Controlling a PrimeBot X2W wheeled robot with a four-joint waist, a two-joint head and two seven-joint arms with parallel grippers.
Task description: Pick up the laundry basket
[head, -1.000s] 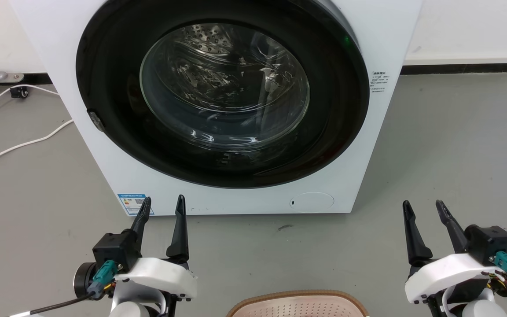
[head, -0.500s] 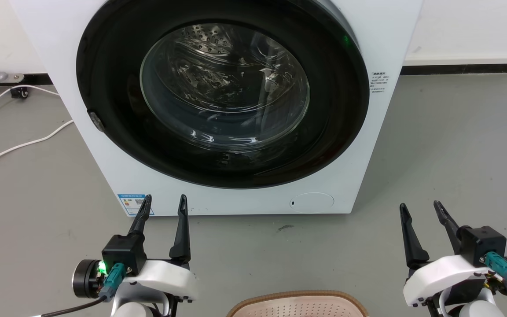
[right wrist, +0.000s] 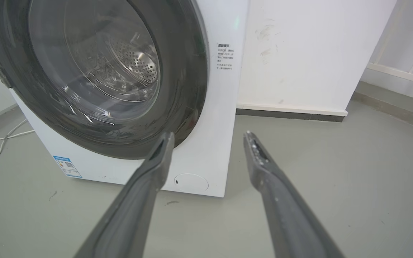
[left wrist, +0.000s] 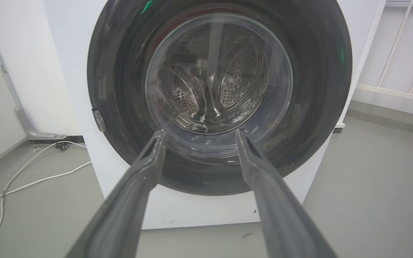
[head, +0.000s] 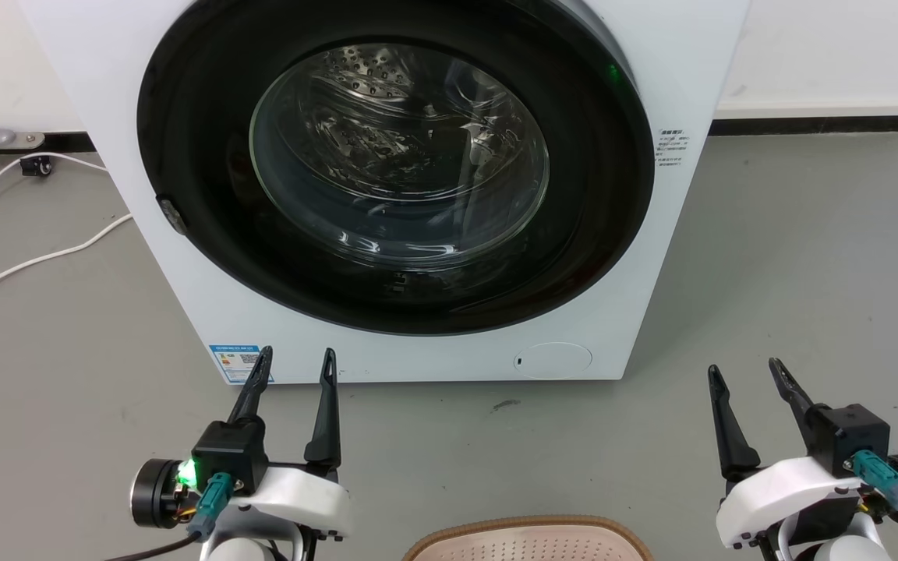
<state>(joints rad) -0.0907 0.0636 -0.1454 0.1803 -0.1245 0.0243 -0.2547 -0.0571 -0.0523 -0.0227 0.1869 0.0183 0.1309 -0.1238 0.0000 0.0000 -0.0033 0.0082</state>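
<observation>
Where the head view meets its bottom edge, we see the laundry basket (head: 527, 541) as a shallow arc: a brown braided-look rim curving over a cream wall dotted with rows of small holes. The frame cuts off the rest, so we cannot tell its full shape or make out its handles. It sits on the grey floor (head: 807, 273) close in front of us, between our two arms and nearer to us than both sets of fingertips. It is well apart from the white washing machine (head: 184, 296) that stands ahead.

Our left gripper (head: 298, 354) is released, its two long dark fingers spread with a clear gap and pointing toward the foot of the machine, near the blue label (head: 235, 362) at its lower left corner. In the left wrist view that gripper (left wrist: 200, 131) frames the round glass door (left wrist: 219, 75) and touches nothing. Our right gripper (head: 744, 365) is likewise released and empty, parted by about the same amount, hovering over bare floor to the right of the machine. The right wrist view shows its fingers (right wrist: 264, 168) apart, the gap looking onto the floor beside the machine's right front corner. Neither gripper touches the basket.
</observation>
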